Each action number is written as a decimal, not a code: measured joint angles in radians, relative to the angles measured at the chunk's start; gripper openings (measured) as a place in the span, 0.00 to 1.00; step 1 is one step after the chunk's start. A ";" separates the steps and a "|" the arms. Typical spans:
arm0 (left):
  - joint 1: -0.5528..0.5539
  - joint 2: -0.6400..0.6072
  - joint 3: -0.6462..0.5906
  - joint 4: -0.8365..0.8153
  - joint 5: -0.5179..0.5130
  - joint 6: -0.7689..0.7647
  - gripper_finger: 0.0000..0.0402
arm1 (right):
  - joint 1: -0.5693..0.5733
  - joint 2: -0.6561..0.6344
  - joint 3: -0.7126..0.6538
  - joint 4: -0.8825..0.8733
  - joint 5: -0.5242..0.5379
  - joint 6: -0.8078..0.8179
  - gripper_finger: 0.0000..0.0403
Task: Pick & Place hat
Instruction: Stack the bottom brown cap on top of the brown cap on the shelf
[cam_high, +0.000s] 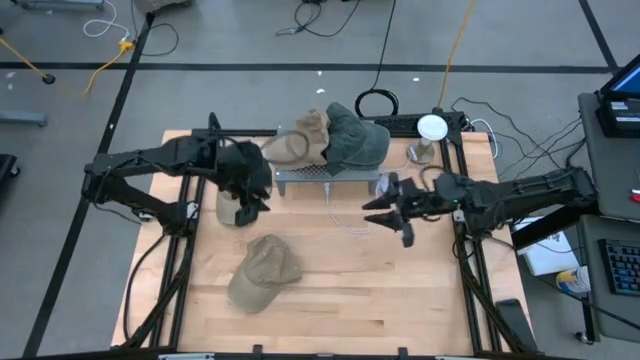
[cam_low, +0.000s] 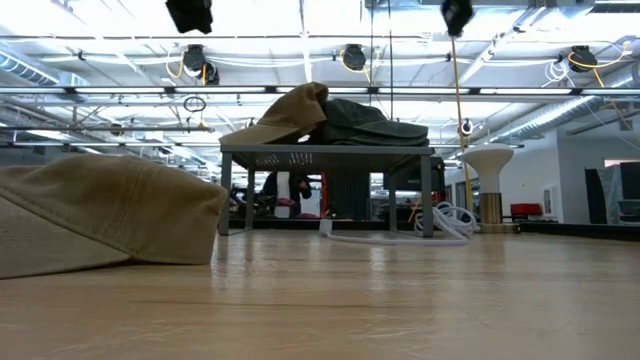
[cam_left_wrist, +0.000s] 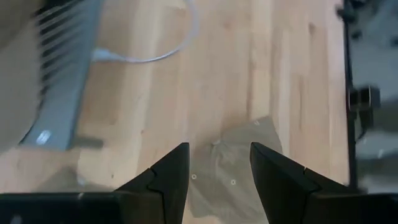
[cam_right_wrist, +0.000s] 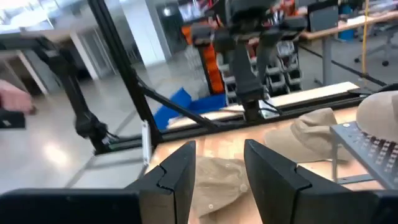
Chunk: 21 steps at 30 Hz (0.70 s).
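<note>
A grey rack (cam_high: 325, 178) stands at the back middle of the table, with a tan hat (cam_high: 300, 140) and a dark green hat (cam_high: 355, 140) lying on top of it. A tan cap (cam_high: 265, 272) lies crown up on the wood near the front left. Another tan hat (cam_high: 232, 210) lies on the table under my left gripper (cam_high: 258, 200), which hangs open above it and tips downward. In the left wrist view tan cloth (cam_left_wrist: 233, 165) shows on the wood beyond its fingers. Right of the rack, my right gripper (cam_high: 375, 212) is open, level and pointing left.
A white cable (cam_high: 345, 215) loops on the wood in front of the rack. A white round-topped stand (cam_high: 432, 130) sits at the back right corner. Black frame rails (cam_high: 465, 260) run along the table's sides. Bare wood lies at the front right.
</note>
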 joint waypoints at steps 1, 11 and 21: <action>-0.019 0.006 0.000 0.006 0.000 0.030 0.43 | 0.001 -0.033 -0.049 0.037 -0.004 0.013 0.32; -0.145 0.110 0.000 0.111 -0.009 0.177 0.43 | 0.003 -0.296 -0.380 0.234 -0.006 0.000 0.32; -0.181 0.265 0.000 0.144 -0.001 0.298 0.43 | 0.003 -0.464 -0.585 0.233 -0.004 -0.001 0.32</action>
